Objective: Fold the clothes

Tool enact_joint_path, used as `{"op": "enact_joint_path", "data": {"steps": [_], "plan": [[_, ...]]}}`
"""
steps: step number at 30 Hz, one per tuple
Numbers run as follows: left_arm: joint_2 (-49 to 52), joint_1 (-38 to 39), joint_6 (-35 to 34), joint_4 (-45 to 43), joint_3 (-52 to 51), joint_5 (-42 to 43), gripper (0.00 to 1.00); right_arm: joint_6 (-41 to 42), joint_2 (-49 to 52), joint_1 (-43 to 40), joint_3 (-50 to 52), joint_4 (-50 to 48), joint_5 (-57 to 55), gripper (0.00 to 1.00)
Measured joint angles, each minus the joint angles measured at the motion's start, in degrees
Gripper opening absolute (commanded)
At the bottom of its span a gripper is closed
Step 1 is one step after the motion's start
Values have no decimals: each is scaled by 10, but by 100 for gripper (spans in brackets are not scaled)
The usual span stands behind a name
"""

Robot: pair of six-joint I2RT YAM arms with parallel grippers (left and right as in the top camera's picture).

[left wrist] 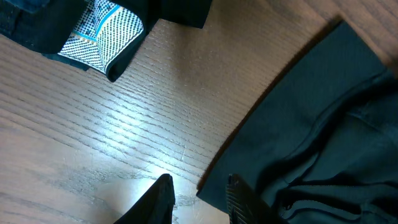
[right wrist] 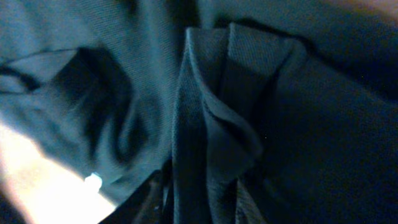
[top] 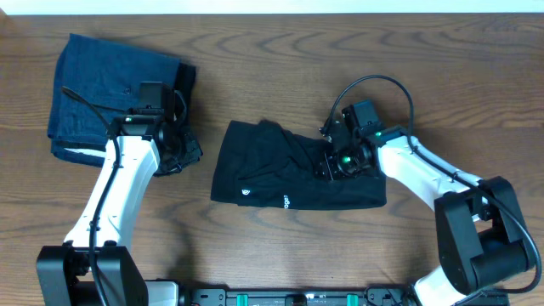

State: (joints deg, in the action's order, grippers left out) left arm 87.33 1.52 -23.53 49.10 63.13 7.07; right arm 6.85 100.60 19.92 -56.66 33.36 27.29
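The clothes, a black shirt point(top: 272, 174), lie folded in a rough rectangle at the table's centre, with small white marks near the front edge. My right gripper point(top: 330, 163) is low over the shirt's right part. In the right wrist view its jaws stand open around an upright ridge of black fabric point(right wrist: 211, 112); the right gripper point(right wrist: 199, 202) has a finger on each side of it. My left gripper point(top: 180, 151) hangs left of the shirt. The left gripper point(left wrist: 200, 202) is open over bare wood, both fingers clear of the shirt's edge point(left wrist: 323, 124).
A folded dark-blue garment point(top: 102, 85) lies at the back left, behind my left arm; its white patterned edge point(left wrist: 102, 31) shows in the left wrist view. Wooden table point(top: 255, 51) surrounds the shirt.
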Motion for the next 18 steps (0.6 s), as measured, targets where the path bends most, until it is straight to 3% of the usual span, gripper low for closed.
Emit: {"op": "enact_joint_path", "data": {"steps": [7,14,18], "plan": [[0,0,0,1,0,0,30,-48,-77,-64,-18,97,45,39],[0,0,0,-4,-2,0,30,-65,-123,-102,-24,106,23,6],[0,0,0,-5,-4,0,30,-63,-118,-99,-1,53,17,3]]}}
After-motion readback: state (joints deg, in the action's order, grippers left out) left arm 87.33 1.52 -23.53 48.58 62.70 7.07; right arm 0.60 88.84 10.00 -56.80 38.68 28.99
